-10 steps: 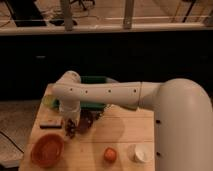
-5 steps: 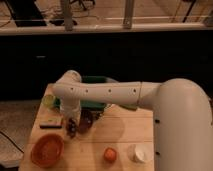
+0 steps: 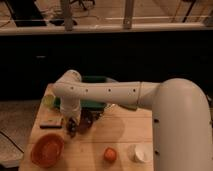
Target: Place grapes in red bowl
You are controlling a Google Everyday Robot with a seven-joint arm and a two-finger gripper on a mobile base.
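I have the red bowl [image 3: 47,150] sitting at the table's [image 3: 120,145] near left corner, mouth up and with nothing in it that I can see, which suits a drop from above. Behind it, near the left edge, lies a flat dark card [image 3: 51,123]. Just right of that my claw [image 3: 75,127] hangs wrist-down over the left-middle of the table, shut, with no grapes in it. I read it as meant for a top-down grip so the bunch can be carried over the bowl's rim and let go. The dark lumpy mass at the claw's tip is its own fingers; whether they are clear of the wood or touching it I cannot tell. An orange [image 3: 109,154] and a white cup [image 3: 138,153] sit along the near edge, well apart from the bowl.
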